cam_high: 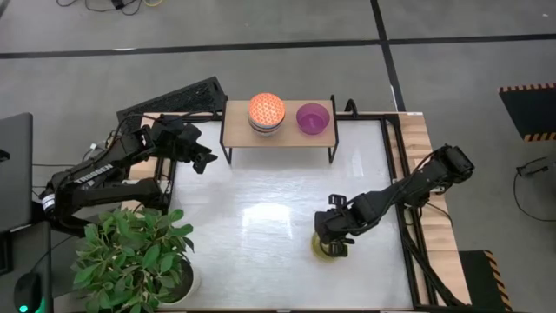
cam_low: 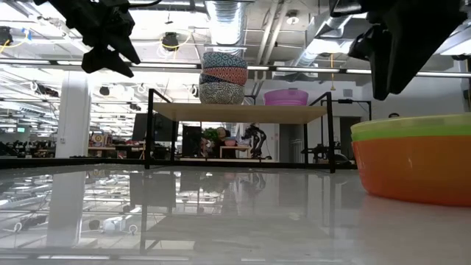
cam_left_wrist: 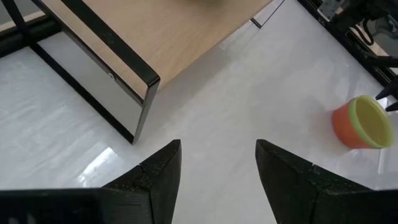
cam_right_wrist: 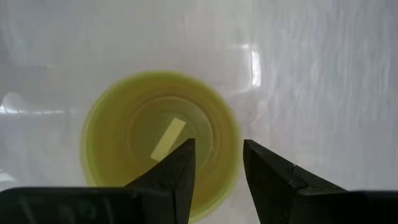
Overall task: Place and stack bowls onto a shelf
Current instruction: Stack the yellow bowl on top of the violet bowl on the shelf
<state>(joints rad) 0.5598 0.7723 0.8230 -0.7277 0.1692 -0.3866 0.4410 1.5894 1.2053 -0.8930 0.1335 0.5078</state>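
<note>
Hovering right over the olive-yellow bowl (cam_right_wrist: 158,140), the right gripper (cam_right_wrist: 217,171) has its fingers parted above the rim, gripping nothing. That bowl is nested in an orange bowl (cam_low: 416,169) on the white worktop (cam_high: 261,217), well away from the shelf (cam_high: 280,135). Up on the shelf there's a stack of patterned bowls (cam_high: 266,113) with the purple bowl (cam_high: 313,117) just beside it. Left gripper (cam_left_wrist: 217,165) hangs near the shelf's left end, fingers released and empty. The only writing that I can make out is "TROSSEN" on the left arm.
</note>
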